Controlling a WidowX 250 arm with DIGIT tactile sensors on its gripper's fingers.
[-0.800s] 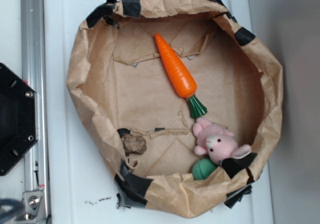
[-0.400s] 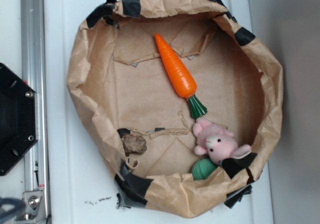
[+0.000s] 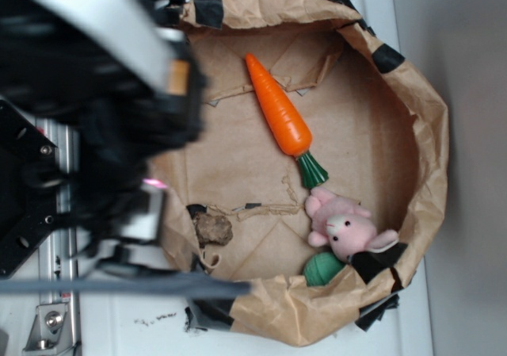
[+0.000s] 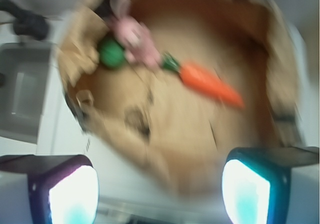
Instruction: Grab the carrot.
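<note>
The carrot [image 3: 277, 114] is glossy orange with a dark green stem. It lies on the floor of a brown paper basin [image 3: 432, 142], tip toward the far rim. In the wrist view the carrot [image 4: 210, 84] shows blurred, up and to the right of my gripper [image 4: 160, 194]. My gripper is open, its two pads wide apart with nothing between them, over the basin's near rim. In the exterior view my arm [image 3: 95, 126] is a dark blur over the basin's left edge, well left of the carrot, and the fingers cannot be made out there.
A pink plush bunny [image 3: 344, 227] lies just below the carrot's stem, with a green ball [image 3: 321, 269] beside it. A brown lump [image 3: 212, 229] sits at the lower left of the basin floor. The basin's crumpled walls are patched with black tape. A metal rail [image 3: 51, 324] runs along the left.
My arm has swung into the exterior view from the left and now covers the basin's left edge. The carrot, bunny and ball have not moved.
</note>
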